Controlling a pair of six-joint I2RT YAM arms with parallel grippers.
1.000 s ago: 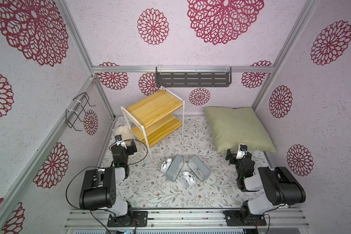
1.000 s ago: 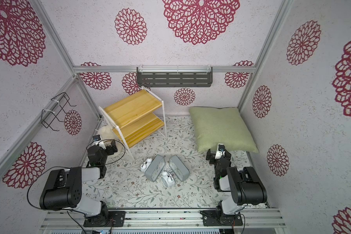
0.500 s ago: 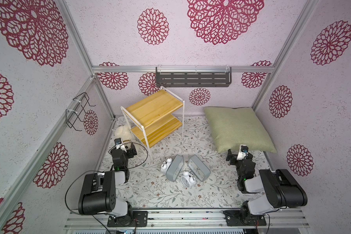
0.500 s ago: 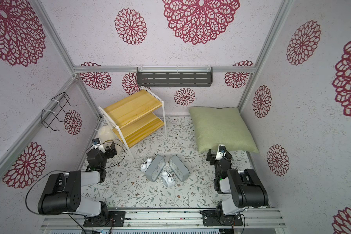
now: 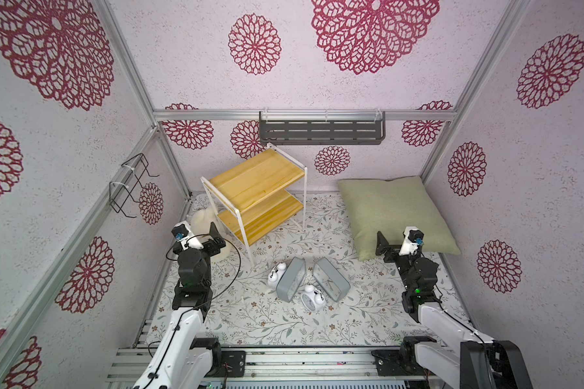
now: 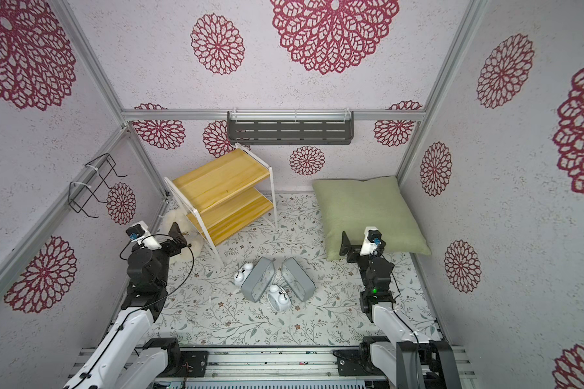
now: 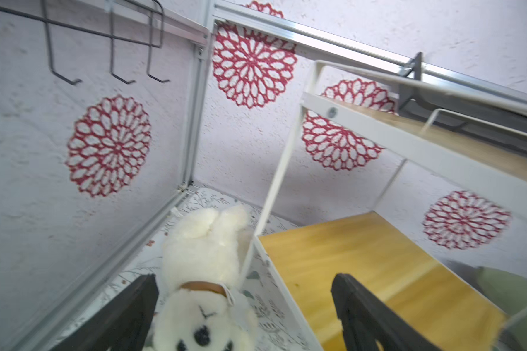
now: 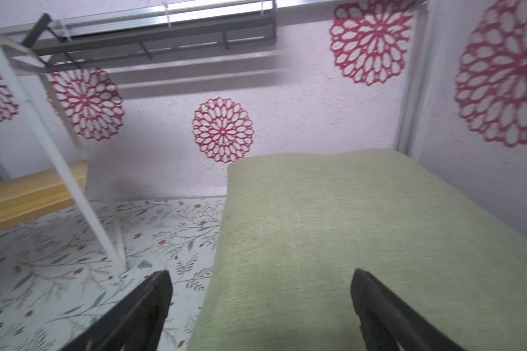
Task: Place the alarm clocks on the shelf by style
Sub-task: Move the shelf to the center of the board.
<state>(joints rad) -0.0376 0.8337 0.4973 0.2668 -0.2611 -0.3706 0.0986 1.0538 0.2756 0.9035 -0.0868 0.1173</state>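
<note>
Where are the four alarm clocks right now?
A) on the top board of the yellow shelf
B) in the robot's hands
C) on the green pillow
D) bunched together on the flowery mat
D: all four alarm clocks sit bunched on the flowery mat, while the shelf boards are bare, as is the green pillow.

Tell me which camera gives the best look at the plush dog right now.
The left wrist view: the plush dog fills the lower middle, face and brown collar clear, between the open left claw's fingers, beside the shelf leg. In both top views it is a white patch partly hidden by the left arm. The right wrist view misses it.
</note>
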